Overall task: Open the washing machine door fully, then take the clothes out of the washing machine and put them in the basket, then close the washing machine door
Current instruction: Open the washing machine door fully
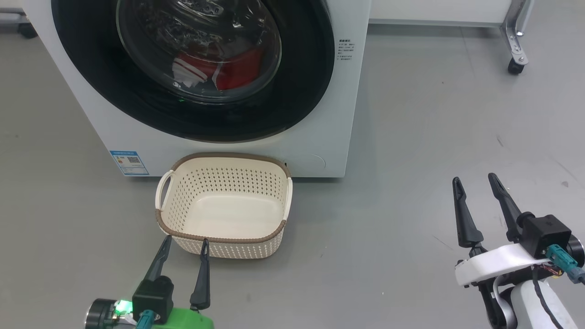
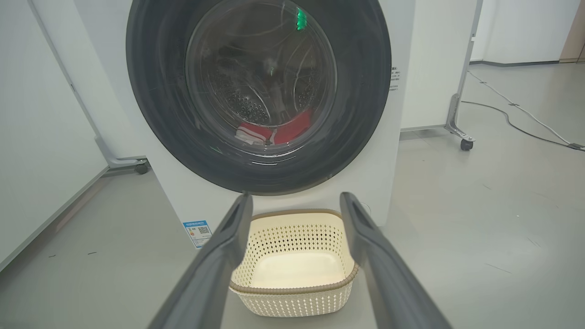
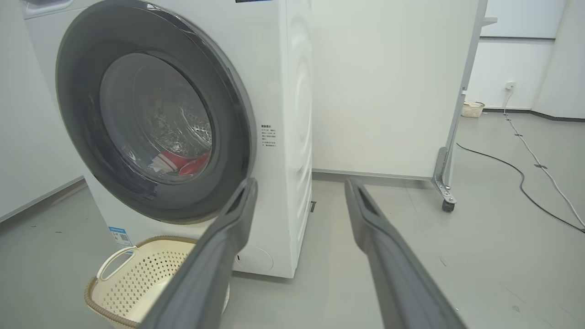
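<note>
The white washing machine (image 1: 320,114) (image 2: 402,91) (image 3: 292,114) stands ahead with its round black-rimmed door (image 1: 301,82) (image 2: 361,91) (image 3: 82,91) shut flat against the front. Red clothes (image 1: 237,68) (image 2: 292,130) (image 3: 183,162) with white trim lie in the drum behind the glass. The cream basket (image 1: 274,228) (image 2: 292,297) (image 3: 137,283) sits on the floor in front of the washer, with nothing in it. My left gripper (image 1: 185,244) (image 2: 295,201) hovers open just before the basket's near rim. My right gripper (image 1: 474,180) (image 3: 299,185) is open over bare floor, to the right of the washer.
A white panel on castor feet (image 1: 516,66) (image 2: 465,144) (image 3: 447,205) stands behind and right of the washer. A dark cable (image 3: 521,178) and a pale one (image 2: 525,116) run over the grey floor at far right. A second small basket (image 3: 472,108) sits by the far wall.
</note>
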Robot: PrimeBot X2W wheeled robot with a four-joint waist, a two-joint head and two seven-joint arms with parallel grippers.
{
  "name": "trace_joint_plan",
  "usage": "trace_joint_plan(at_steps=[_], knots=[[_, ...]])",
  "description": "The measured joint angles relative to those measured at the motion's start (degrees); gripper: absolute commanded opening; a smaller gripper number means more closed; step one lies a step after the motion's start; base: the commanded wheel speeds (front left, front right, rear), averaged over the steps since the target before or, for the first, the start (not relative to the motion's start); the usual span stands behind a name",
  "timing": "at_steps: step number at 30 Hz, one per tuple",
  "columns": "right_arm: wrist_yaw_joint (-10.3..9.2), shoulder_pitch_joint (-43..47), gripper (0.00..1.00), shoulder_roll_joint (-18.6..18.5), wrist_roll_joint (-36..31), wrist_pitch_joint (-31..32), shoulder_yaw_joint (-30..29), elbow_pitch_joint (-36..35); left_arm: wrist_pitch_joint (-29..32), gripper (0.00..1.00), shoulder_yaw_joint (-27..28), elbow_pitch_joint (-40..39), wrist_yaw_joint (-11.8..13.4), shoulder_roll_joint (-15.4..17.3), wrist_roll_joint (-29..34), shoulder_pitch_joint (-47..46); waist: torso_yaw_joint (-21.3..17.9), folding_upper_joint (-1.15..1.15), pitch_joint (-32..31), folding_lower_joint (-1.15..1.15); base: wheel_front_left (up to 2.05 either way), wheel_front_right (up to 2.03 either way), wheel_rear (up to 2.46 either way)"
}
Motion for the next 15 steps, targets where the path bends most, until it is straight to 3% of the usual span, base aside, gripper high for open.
trace_joint_plan(at_steps=[14,15], knots=[[2.35,-6.92,1.0,-3.97,3.19,0.01,-1.78,-2.83,-0.16,1.0,-3.97,-2.79,0.03,0.09,-0.67,-3.64,2.22,0.0,6.42,0.0,0.0,0.0,0.0],[2.55,-7.9,0.93,-4.24,3.78,0.1,-1.97,-3.12,-0.16,1.0,-4.28,-2.94,0.04,0.1,-0.7,-3.99,2.43,0.0,7.0,0.0,0.0,0.0,0.0]])
